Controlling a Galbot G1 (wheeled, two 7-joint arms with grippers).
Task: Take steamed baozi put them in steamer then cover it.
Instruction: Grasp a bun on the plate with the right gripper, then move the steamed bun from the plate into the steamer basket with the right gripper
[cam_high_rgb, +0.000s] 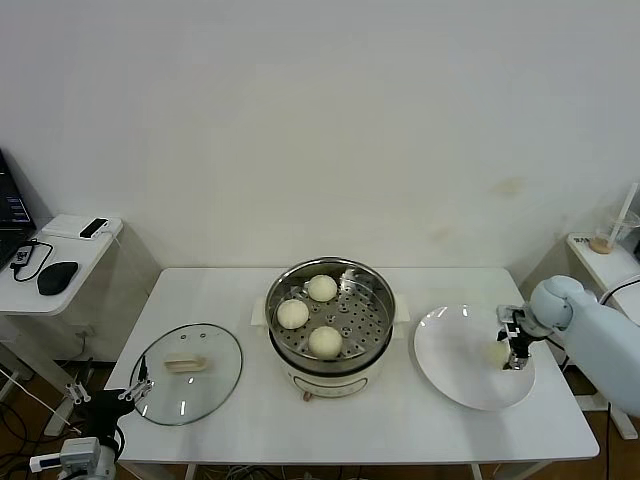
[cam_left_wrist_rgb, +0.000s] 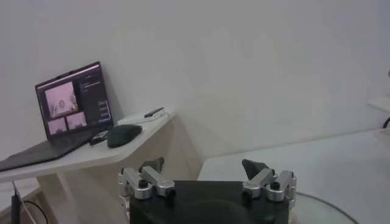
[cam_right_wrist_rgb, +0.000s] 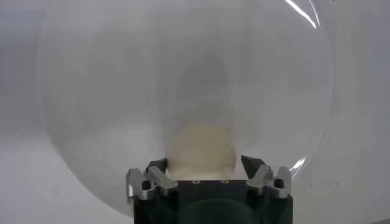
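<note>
On the white table (cam_high_rgb: 250, 440), the right gripper (cam_high_rgb: 513, 352) straddles the last baozi (cam_right_wrist_rgb: 201, 148) on the plate (cam_high_rgb: 450, 375), fingers apart, seemingly untouching; it should close gently and squarely before lifting toward the steamer (cam_high_rgb: 372, 300).

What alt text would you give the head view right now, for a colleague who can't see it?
The right claw reaches down over the last baozi on the white plate, its fingers apart, while three baozi already sit in the open steamer at table centre. The glass cover lies flat on the table to the steamer's left, near the idle left claw.
</note>
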